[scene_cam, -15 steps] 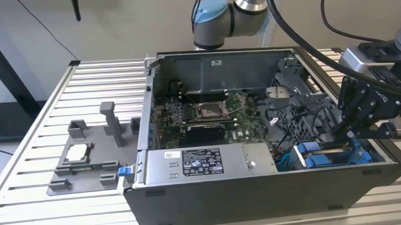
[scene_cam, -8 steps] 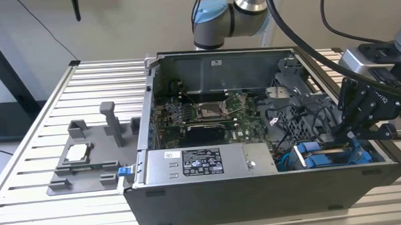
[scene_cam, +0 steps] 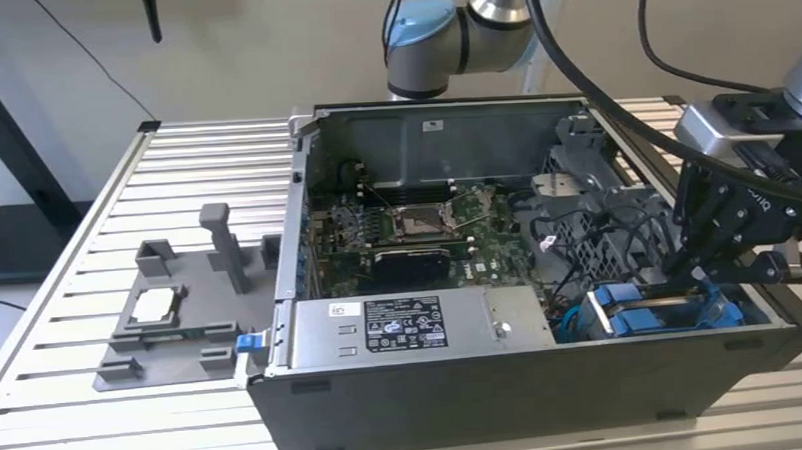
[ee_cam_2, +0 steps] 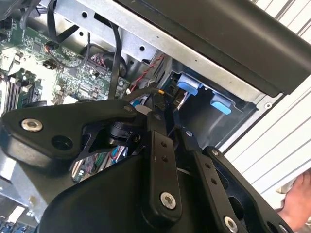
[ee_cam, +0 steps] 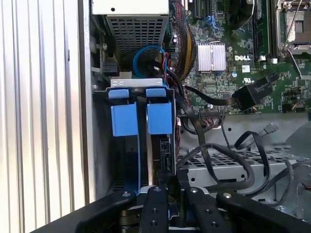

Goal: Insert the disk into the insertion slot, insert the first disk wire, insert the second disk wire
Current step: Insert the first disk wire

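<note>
The insertion slot (ee_cam: 124,119), a grey bay with blue fittings, sits in the case corner at the exterior view's lower right (scene_cam: 644,317). The disk (ee_cam: 163,150) stands edge-on inside it behind a blue tab. My gripper (ee_cam: 169,187) hangs right over the disk's exposed edge, its fingers (ee_cam: 153,208) close together on a small black connector of a disk wire. In the second wrist view that black wire (ee_cam_2: 146,91) runs up to the gripper (ee_cam_2: 163,114). In the exterior view the gripper (scene_cam: 703,274) reaches down into the bay.
The grey power-supply box (scene_cam: 405,330) borders the bay. The motherboard (scene_cam: 415,224) lies behind it. Loose black cables (ee_cam: 233,160) and a free black connector (ee_cam: 252,92) lie beside the bay. A grey fixture (scene_cam: 164,323) stands outside the case. A person's hand (ee_cam_2: 296,204) shows at the table edge.
</note>
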`<state>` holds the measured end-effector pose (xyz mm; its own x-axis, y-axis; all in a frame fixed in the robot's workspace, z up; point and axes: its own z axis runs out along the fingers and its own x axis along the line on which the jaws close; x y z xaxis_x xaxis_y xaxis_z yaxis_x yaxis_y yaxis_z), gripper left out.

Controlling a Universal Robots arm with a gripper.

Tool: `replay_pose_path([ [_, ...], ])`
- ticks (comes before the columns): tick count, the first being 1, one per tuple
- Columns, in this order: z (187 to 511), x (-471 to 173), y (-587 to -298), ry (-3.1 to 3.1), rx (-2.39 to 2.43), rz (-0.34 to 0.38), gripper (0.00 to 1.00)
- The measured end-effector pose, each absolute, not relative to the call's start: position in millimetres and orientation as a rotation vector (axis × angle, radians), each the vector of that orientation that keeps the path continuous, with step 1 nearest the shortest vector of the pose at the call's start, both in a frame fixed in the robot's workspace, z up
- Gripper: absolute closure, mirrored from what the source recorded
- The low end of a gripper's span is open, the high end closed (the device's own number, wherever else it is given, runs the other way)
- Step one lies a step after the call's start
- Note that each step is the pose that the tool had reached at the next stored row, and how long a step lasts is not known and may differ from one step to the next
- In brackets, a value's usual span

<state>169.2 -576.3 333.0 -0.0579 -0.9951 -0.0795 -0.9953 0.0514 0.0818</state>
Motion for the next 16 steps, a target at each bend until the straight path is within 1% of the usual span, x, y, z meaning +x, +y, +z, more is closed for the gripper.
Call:
replay_pose_path([
  [7,331.7,169.2,-576.3,2.274,-2.155,0.181,0.81],
  [8,331.3,169.2,-576.3,2.274,-2.155,0.182,0.8],
  [9,331.4,169.2,-576.3,2.274,-2.155,0.182,0.74],
  [10,331.8,169.2,-576.0,2.275,-2.157,0.179,0.74],
  [11,332.4,169.2,-576.0,2.276,-2.157,0.178,0.67],
  [16,348.4,169.1,-576.0,2.276,-2.157,0.177,0.67],
])
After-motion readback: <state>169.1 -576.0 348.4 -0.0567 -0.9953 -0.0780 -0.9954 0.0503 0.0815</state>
